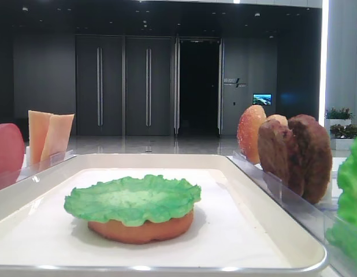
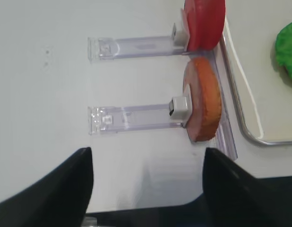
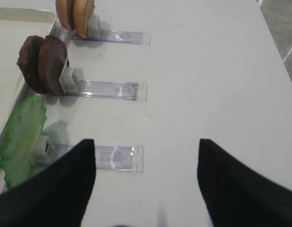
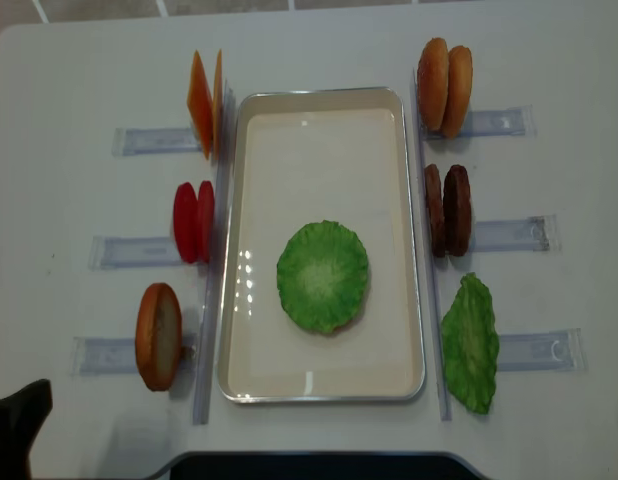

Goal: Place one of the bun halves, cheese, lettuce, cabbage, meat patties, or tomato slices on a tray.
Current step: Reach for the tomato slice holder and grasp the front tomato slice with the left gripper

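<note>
The cream tray (image 4: pixel 319 160) lies mid-table. On it a lettuce leaf (image 4: pixel 323 276) covers a flat bun half (image 1: pixel 141 229). Left of the tray stand cheese slices (image 4: pixel 204 100), tomato slices (image 4: pixel 193 222) and a bun half (image 4: pixel 159 336). To its right are two bun halves (image 4: pixel 444 87), meat patties (image 4: pixel 447 210) and a green leaf (image 4: pixel 470 343). My left gripper (image 2: pixel 147 189) is open and empty near the front edge, short of the bun half (image 2: pixel 205 106). My right gripper (image 3: pixel 146 184) is open and empty over bare table, right of the green leaf (image 3: pixel 23 137).
Clear plastic racks (image 4: pixel 509 235) hold the food upright on both sides and stick out toward the table's sides. One rack end (image 3: pixel 120 158) lies just right of my right gripper's left finger. The table's front edge (image 2: pixel 146 208) is close under my left gripper.
</note>
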Controlling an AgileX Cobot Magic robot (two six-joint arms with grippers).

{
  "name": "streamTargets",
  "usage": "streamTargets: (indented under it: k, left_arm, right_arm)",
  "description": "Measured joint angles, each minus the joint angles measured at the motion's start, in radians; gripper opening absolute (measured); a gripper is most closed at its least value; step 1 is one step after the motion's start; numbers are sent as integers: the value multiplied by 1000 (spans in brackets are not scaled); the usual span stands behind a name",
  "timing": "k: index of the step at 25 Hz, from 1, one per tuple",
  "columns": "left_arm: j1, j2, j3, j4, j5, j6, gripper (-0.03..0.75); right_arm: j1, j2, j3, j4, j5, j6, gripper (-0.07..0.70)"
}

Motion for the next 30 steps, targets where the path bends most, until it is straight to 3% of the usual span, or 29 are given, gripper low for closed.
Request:
streamTargets:
  k: [8,16,30]
  left_arm:
    - [0,251,-86,0,-36,0,545]
    - [0,527,-241,-1,-37,0,545]
    - [0,967,-564,-1,18,0,543]
  right_arm:
    - [0,0,0,0,0,0,470]
    - [0,0,0,0,0,0,470]
    - [0,0,0,0,0,0,470]
